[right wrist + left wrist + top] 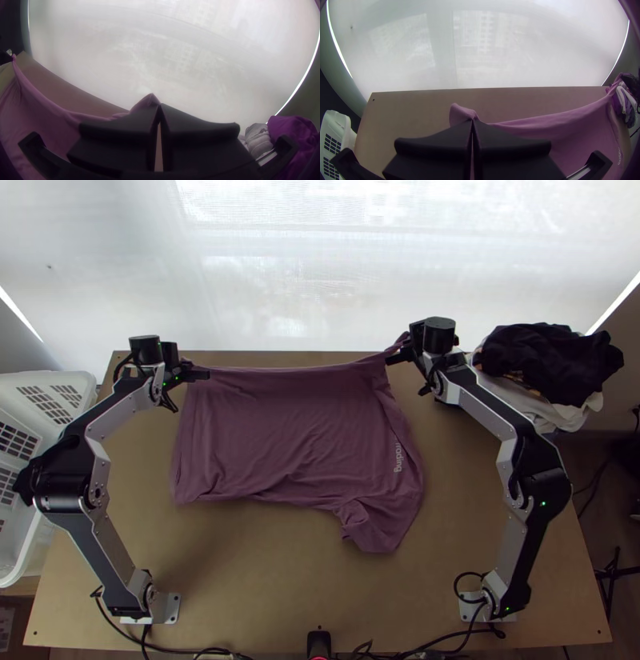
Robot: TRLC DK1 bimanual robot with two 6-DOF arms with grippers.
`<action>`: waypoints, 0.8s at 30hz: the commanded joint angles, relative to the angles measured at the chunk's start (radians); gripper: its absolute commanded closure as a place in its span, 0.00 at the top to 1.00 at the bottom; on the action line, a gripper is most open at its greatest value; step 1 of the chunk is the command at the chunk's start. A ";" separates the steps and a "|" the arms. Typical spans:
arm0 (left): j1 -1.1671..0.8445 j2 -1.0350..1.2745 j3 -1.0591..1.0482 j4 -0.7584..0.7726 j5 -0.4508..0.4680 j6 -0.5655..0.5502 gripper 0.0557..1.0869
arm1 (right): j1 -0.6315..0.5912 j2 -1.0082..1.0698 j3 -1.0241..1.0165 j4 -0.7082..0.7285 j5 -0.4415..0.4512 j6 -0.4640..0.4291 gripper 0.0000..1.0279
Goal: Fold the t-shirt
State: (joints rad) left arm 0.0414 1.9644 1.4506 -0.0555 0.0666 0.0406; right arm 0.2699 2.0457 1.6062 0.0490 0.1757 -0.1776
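Light wooden table (264,572), small dark holes near corners. White plastic basket (60,377) beyond table's left edge, walls pierced by grids of small openings, partly cut off by top view's edge. At table's far right corner, 1 bunched heap: dark cloth (552,360) lying over pale cloth (538,410). Past far edge, broad whitish translucent screen (304,276), faint building outlines showing through, 2 bright slits at its sides, 1 small dark spot toward left. Right of table, thin black stand (614,572).

Silver-grey links (118,420) meet bulky black joints (60,491), with tiny green lights (543,504) and looping black cables (455,586).
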 commanded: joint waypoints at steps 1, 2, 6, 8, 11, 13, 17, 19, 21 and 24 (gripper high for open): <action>0.000 -0.110 -0.116 0.016 0.009 -0.002 0.03 | 0.022 -0.127 -0.141 0.005 0.001 0.007 0.03; 0.000 -0.124 -0.131 0.016 0.010 -0.004 0.03 | 0.025 -0.142 -0.158 0.005 0.001 0.007 0.03; -0.003 -0.182 -0.207 0.019 0.015 -0.011 0.03 | 0.029 -0.209 -0.233 0.006 0.001 0.021 0.03; -0.003 -0.217 -0.248 0.031 0.015 -0.025 0.03 | 0.031 -0.251 -0.281 0.008 0.001 0.023 0.03; -0.003 -0.265 -0.308 0.032 0.016 -0.027 0.03 | 0.032 -0.308 -0.348 0.011 0.001 0.021 0.03; -0.003 -0.292 -0.348 0.034 0.018 -0.027 0.03 | 0.034 -0.343 -0.390 0.011 0.001 0.017 0.03; -0.002 -0.340 -0.415 0.040 0.021 -0.021 0.03 | 0.035 -0.406 -0.462 0.011 0.001 0.015 0.03; -0.002 -0.361 -0.441 0.040 0.022 -0.018 0.03 | 0.043 -0.433 -0.496 0.011 0.001 0.017 0.03; -0.002 -0.380 -0.467 0.040 0.022 -0.018 0.03 | 0.051 -0.458 -0.528 0.011 0.001 0.018 0.03; -0.002 -0.406 -0.499 0.040 0.022 -0.018 0.03 | 0.069 -0.496 -0.575 0.011 0.001 0.021 0.03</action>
State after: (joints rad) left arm 0.0395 1.6253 1.0389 -0.0162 0.0860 0.0189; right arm 0.3134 1.6394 1.1419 0.0593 0.1761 -0.1608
